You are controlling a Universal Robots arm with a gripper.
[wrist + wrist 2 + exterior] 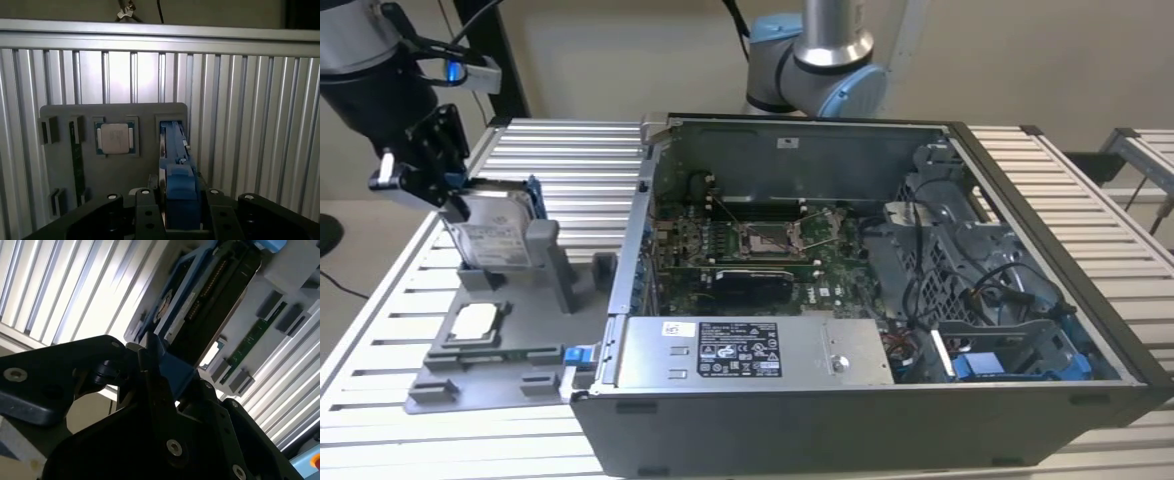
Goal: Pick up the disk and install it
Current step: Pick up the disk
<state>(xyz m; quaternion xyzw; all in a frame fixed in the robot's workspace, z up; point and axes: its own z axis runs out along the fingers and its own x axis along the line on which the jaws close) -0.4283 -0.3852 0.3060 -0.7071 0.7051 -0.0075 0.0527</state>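
Blue plastic sits squarely between the jaws of the gripper [182, 210] in the first wrist view: this is the carrier rail on the upper edge of the disk [175, 145]. The jaws press in from both sides, so I judge the gripper closed on the disk rather than merely straddling it. The second wrist view shows the same pinch on the rail, with the drive's dark body running away from the gripper.

In the exterior view the disk [494, 230] stands on edge, its long axis close to upright. Its lower end is still in the slot of the grey tray [480, 370], so it has not been lifted clear. It lies directly below the gripper, which reaches down from above and slightly from the exterior view's left. The wrist is tipped so the jaws run along the disk's thin edge.

Beside the slot on the tray lies a small square chip [116, 138]. Tray and open case [854, 420] rest on the ribbed metal surface [360, 340], the case on the exterior view's right. The arm [814, 60] rises behind the case.
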